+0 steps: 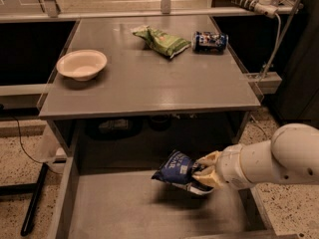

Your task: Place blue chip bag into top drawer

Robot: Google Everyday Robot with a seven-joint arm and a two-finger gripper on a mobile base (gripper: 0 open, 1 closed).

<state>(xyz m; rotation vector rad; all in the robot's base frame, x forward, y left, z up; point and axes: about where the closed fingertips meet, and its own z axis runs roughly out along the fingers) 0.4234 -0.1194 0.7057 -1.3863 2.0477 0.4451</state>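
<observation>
Your gripper (202,172) grips the blue chip bag (175,168) above the open top drawer (124,208), right of centre; only lowering and release remain.

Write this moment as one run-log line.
tool: shut on blue bag | position: low over drawer | blue bag: not yet released

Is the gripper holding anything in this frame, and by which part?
Yes: the gripper is shut on the blue chip bag, pinching its right-hand end, and holds it above the floor of the open top drawer.
</observation>
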